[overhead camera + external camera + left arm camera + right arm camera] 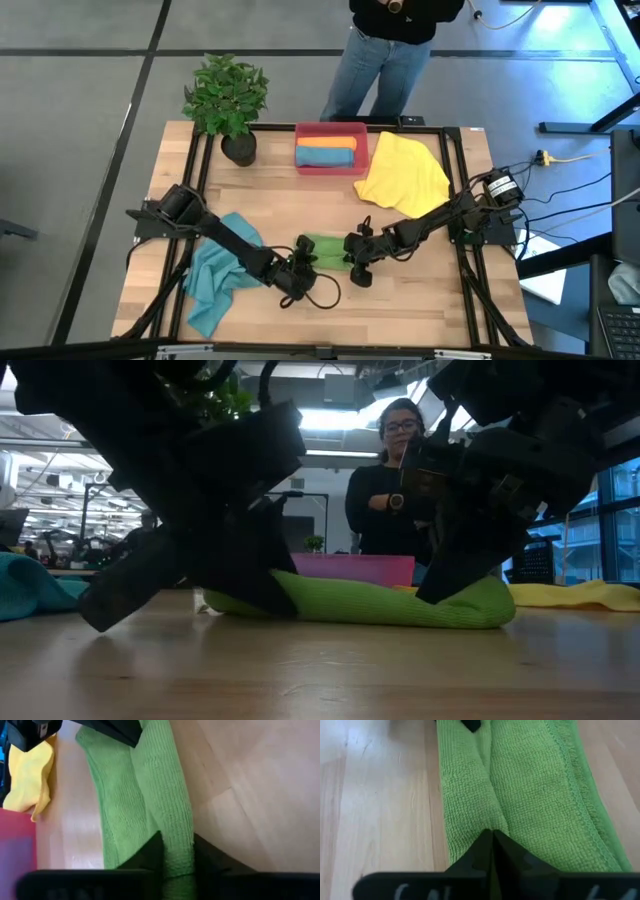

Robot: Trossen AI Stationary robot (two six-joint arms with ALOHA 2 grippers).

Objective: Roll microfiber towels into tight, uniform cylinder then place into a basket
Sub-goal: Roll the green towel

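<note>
1. The green towel [326, 250] lay folded into a long, partly rolled strip on the table [420, 290], near its front edge, between the two grippers.
2. A teal towel [215, 275] lay crumpled at the table's left, under the left arm.
3. The left gripper [300, 262] pinched the strip's left end; its fingers [150, 855] stood narrowly apart with a fold of green cloth between them.
4. The right gripper [352, 258] clamped the strip's right end, its jaws nearly together on the fabric.
5. The basket [331, 167] stood at the back edge, holding an orange roll [326, 143] and a blue roll [325, 157].
6. The yellow towel [405, 173] lay spread just right of the basket.
</note>
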